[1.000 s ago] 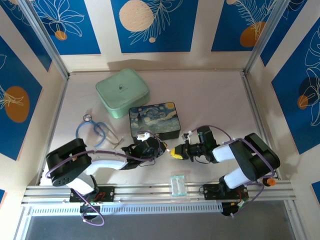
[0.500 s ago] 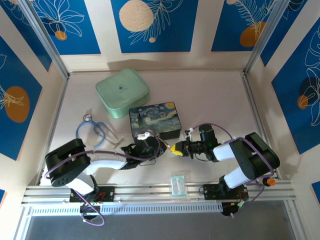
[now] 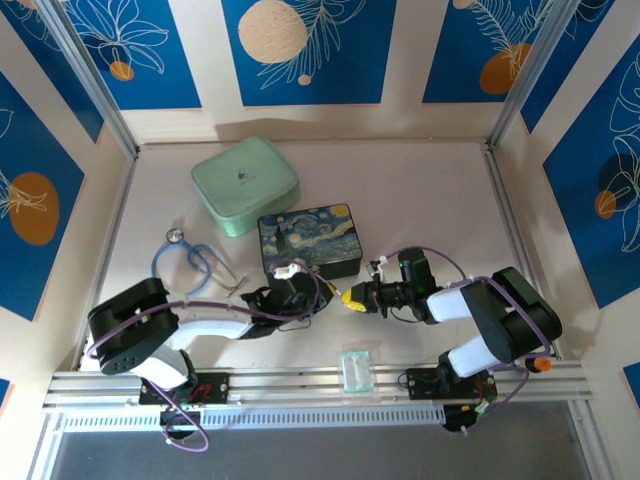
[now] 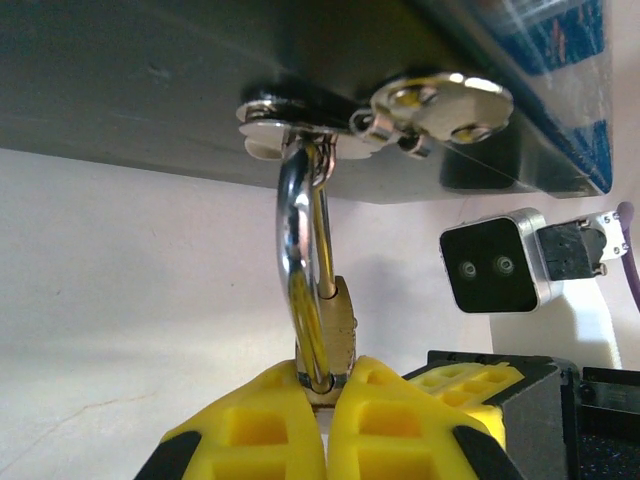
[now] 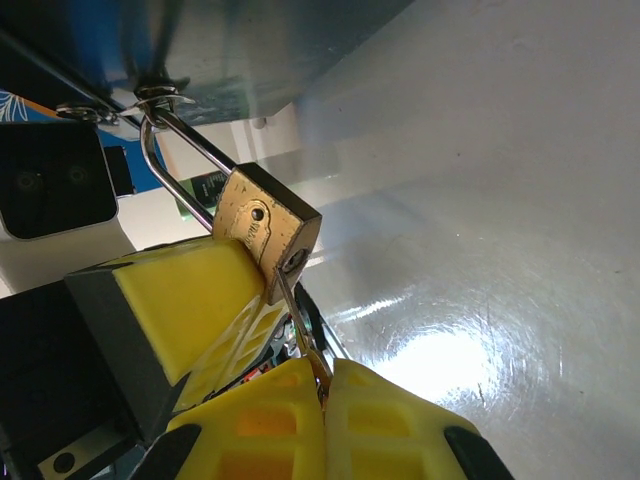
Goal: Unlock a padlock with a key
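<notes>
The left gripper (image 4: 325,388) is pinching the padlock (image 4: 343,318) between its 2 yellow fingers (image 4: 250,425), while the silver shackle (image 4: 298,225) is hanging through the clasp (image 4: 425,105) on the dark box (image 4: 150,70).

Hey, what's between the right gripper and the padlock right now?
The key. In the right wrist view its thin blade runs from the pinched tips of the right gripper up to the keyhole in the bottom of the padlock.

Black-white arms (image 3: 215,328), yellow fingers (image 4: 250,430), purple cables (image 3: 440,258)
</notes>
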Motion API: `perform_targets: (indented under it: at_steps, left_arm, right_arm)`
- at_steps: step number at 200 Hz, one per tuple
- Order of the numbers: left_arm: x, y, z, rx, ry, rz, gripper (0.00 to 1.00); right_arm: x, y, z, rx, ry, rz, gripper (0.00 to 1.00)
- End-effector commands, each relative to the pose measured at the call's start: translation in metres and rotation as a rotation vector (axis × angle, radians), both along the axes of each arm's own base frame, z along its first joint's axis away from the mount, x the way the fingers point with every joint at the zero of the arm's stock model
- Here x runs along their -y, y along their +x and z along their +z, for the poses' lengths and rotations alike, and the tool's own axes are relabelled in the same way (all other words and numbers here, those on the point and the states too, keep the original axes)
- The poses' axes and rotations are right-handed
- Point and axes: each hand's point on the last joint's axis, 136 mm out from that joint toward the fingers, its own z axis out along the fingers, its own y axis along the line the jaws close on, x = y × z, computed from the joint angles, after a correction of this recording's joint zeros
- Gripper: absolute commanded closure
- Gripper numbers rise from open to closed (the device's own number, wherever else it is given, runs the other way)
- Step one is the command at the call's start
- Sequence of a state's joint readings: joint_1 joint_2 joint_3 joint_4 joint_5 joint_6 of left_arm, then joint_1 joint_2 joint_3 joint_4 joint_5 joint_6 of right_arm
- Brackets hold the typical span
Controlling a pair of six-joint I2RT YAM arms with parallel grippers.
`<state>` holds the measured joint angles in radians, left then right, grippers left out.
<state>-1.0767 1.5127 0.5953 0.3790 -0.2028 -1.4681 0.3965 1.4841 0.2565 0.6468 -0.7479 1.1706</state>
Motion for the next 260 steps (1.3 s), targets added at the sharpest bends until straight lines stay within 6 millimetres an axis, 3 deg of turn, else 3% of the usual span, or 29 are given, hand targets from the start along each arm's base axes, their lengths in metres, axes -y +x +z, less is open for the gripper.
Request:
perform_targets:
  at_steps: [1,127,260]
  left_arm:
    - [0.005,0.011,0.032,0.068,-0.078,0.022,1.0]
    - [0.012,0.002,0.039,0.04,-0.157,-0.003,1.0]
    - [0.015,-0.001,0.04,0.027,-0.187,-0.009,1.0]
  right_arm:
    - [0.002,-0.007,-0.003,-0.008,-0.01,0.008,1.0]
    - [-0.006,0.015,0.011,0.038,0.029,-0.027,1.0]
    - [-0.003,0.02,0.016,0.06,0.034,-0.056,1.0]
